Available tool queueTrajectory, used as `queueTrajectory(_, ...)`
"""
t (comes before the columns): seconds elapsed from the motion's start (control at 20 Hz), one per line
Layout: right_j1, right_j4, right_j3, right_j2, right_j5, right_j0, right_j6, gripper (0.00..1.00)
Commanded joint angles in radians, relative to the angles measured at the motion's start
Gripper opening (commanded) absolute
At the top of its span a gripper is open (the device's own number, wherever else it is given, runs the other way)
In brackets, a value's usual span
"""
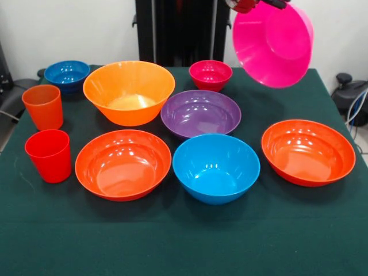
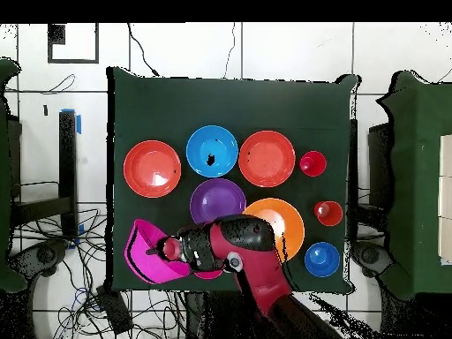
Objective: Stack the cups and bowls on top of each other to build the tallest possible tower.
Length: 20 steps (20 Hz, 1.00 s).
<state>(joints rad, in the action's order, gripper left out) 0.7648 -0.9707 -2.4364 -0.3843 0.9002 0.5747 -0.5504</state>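
Observation:
The large pink bowl (image 1: 272, 43) hangs tilted in the air at the back right, above the table, with my gripper (image 1: 251, 4) shut on its upper rim. From overhead, the pink bowl (image 2: 144, 256) sits beside the gripper (image 2: 168, 250). On the green table (image 1: 184, 241) stand a large orange bowl (image 1: 129, 92), a purple bowl (image 1: 200, 112), a light blue bowl (image 1: 216, 167), two red-orange bowls (image 1: 123, 163) (image 1: 308, 150), a small dark blue bowl (image 1: 67, 73) and a small crimson bowl (image 1: 210, 75). At the left stand the orange cup (image 1: 43, 106) and the red cup (image 1: 49, 155).
All bowls and cups on the table stand apart, open side up, none stacked. In the overhead view my arm (image 2: 247, 260) covers part of the orange bowl (image 2: 281, 225) and hides most of the crimson bowl. Chairs and cables lie around the table.

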Motion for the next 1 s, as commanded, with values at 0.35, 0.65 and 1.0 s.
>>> queueTrajectory(0.35, -0.154, 0.197, 0.108, -0.061, 0.136, -0.007, -0.205, 0.00)
queueTrajectory(0.65, -0.209, 0.322, 0.220, -0.047, 0.229, -0.018, -0.313, 0.00)
queueTrajectory(1.0, -0.262, 0.389, 0.321, -0.050, 0.347, -0.037, -0.387, 0.00)
